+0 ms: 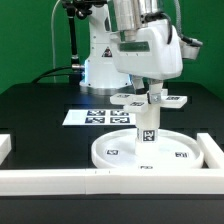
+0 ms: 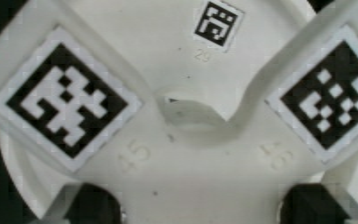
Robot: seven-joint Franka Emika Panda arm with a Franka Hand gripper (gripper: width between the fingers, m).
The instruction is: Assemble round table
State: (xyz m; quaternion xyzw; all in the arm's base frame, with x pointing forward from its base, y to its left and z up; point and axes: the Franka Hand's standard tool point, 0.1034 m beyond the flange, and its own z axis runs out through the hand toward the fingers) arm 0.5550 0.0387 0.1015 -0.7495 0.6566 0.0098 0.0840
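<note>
A white robot arm reaches down over a black surface point(image 1: 40, 100). Its jaws point(image 1: 149, 99) appear to be closed on the cross-shaped base point(image 1: 148, 98), though the exterior view leaves this unclear. Directly beneath the jaws, the short cylindrical leg point(image 1: 146, 128) stands upright on the large rimmed round disc point(image 1: 180, 152), so the base looks aligned for fitting. All parts are smooth white plastic with black-and-white square tags point(image 2: 62, 96).
</note>
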